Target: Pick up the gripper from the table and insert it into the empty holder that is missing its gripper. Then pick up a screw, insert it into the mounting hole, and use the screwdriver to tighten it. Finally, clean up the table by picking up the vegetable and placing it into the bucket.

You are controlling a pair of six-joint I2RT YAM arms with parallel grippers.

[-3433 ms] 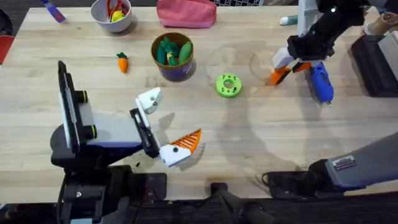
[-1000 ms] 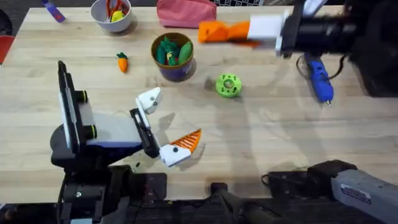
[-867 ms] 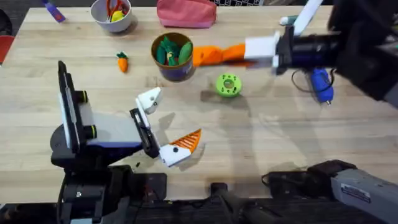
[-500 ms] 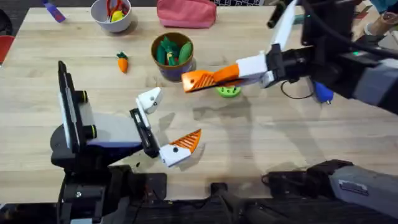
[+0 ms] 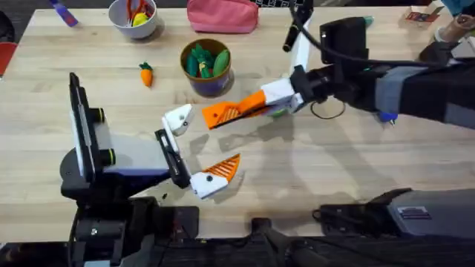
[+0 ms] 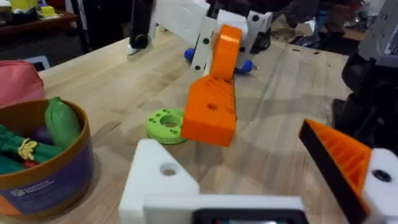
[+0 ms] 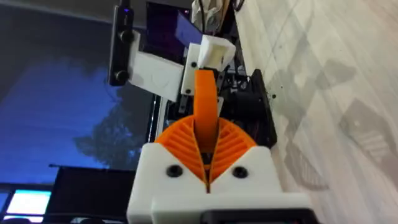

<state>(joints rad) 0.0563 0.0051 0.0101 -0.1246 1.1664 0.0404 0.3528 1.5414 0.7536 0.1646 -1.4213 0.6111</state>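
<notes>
Just beside the holder point(image 5: 178, 119), the right fingers point(image 5: 261, 104) clamp the gripper point(image 5: 231, 112), insertion pending: align and slide; left fingers point(image 5: 199, 150) gape.

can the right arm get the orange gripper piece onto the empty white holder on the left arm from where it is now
Probably yes. The right gripper holds the gripper with its tip just short of the holder, and bare table lies between them. The left gripper's other finger sits well aside.
</notes>
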